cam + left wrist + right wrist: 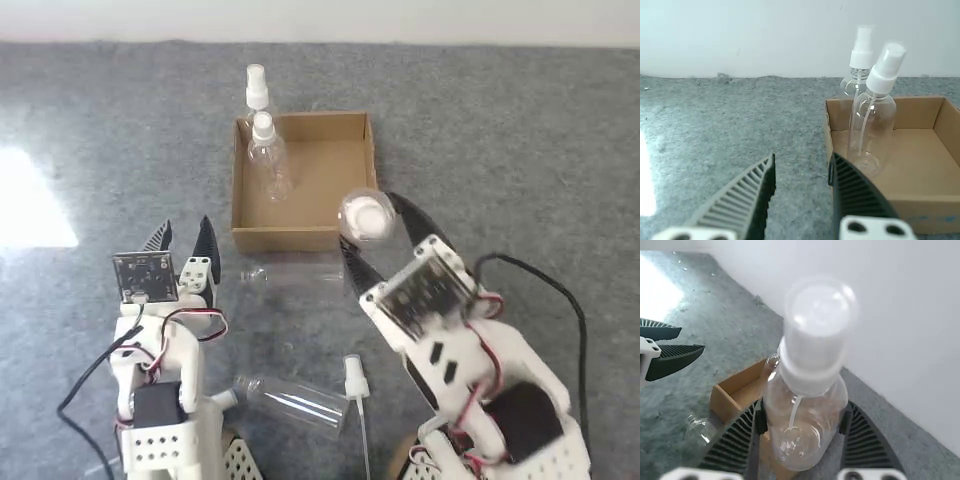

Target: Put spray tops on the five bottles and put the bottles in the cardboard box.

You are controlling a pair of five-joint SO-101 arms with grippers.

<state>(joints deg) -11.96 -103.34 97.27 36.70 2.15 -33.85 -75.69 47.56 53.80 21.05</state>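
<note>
Clamped in the right gripper (372, 232), between ribbed black fingers (735, 445): clear, rounded plastic bottle (805, 405) with smooth white cap, at the brown cardboard box (300, 238) near corner. Part open, empty, over coarse grey felt (500, 120): left gripper (186, 235).

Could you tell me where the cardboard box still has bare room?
Inside the cardboard box, all the floor between the standing bottle and the opposite side wall is bare. Crowded in front: a lying bottle, a second lying bottle, a loose spray top.
</note>
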